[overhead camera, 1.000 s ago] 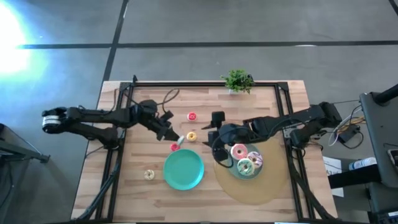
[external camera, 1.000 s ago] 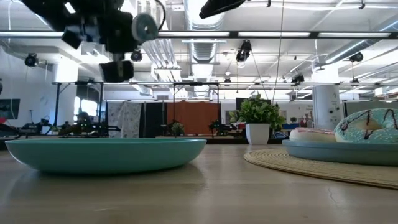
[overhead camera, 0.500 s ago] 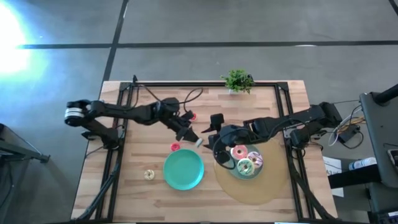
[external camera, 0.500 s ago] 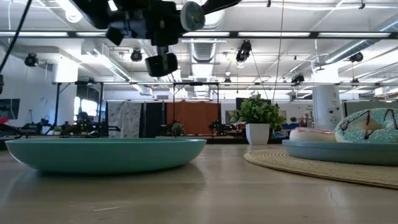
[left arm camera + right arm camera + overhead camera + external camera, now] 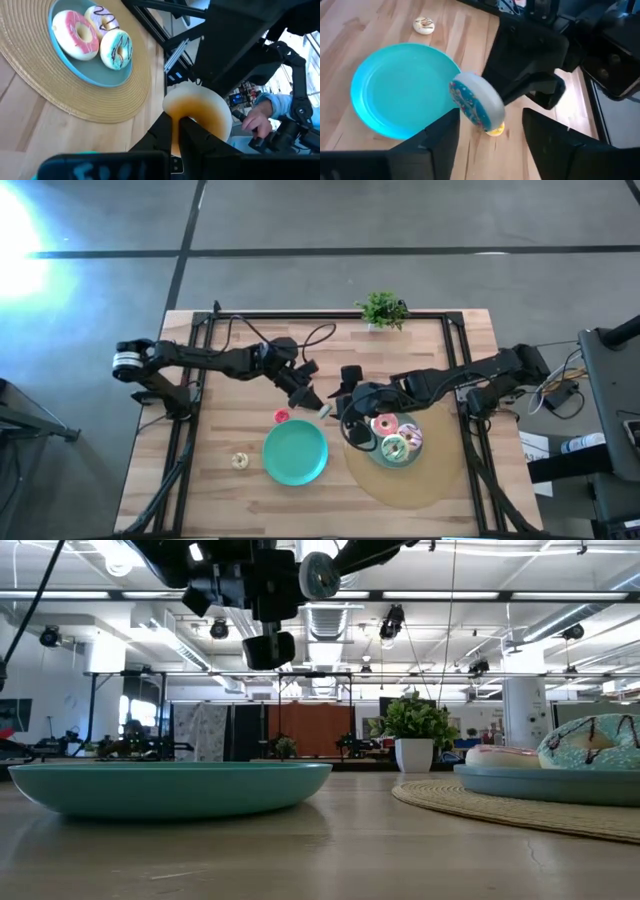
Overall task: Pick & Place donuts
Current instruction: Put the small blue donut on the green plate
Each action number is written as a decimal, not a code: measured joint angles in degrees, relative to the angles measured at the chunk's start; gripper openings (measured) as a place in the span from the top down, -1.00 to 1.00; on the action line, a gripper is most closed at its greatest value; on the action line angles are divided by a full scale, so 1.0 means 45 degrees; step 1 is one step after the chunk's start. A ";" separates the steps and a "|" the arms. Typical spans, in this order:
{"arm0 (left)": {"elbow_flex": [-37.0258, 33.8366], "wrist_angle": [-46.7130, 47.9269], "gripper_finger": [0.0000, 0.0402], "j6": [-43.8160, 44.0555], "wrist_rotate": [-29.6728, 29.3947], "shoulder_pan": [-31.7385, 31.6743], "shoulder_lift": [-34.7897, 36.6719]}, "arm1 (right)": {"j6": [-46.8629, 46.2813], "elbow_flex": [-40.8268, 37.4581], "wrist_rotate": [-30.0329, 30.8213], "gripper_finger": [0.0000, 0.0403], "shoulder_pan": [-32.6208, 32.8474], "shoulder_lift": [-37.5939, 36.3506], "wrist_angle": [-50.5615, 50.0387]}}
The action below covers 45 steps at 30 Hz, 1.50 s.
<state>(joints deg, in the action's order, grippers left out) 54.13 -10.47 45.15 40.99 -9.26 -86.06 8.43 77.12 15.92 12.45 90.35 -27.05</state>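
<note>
The left gripper hangs above the middle of the wooden table, closed on a small toy donut. In the left wrist view this donut is cream with a plain orange-brown underside, pinched by its rim, its flat face toward the camera. The right wrist view shows it held up at a tilt, with a blue sprinkled face.

The right gripper sits just beside it, over the near edge of a round woven mat. Its fingers stand apart and hold nothing.

On the mat rests a teal plate carrying three larger donuts: a pink-frosted donut, a white donut with dark drizzle and a pale blue-green donut. They touch one another.

A second teal plate lies empty toward the front edge. A red mini donut sits just behind it, and a cream mini donut lies to its left. A small potted plant stands at the back edge.

Only the left wrist view shows a person's hand beyond the table.
</note>
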 joint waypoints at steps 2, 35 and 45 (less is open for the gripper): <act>0.0024 -0.0026 1.00 0.0000 -0.0003 0.0002 0.0015 | 0.0020 -0.0056 -0.0176 0.06 -0.0024 0.0000 0.0053; -0.0010 0.7792 0.39 -0.1479 -1.0586 0.2501 0.3794 | -0.8612 -0.0544 -0.4990 0.88 -0.1195 0.1473 0.0161; -0.0010 0.8802 0.39 -0.0308 -1.7847 0.7370 0.5673 | -1.0800 0.1110 -0.7270 0.89 -0.0927 0.5292 0.0944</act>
<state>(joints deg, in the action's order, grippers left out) 54.08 29.14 43.76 -39.32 23.91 -60.53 -40.18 82.11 -16.80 8.28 114.16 -22.81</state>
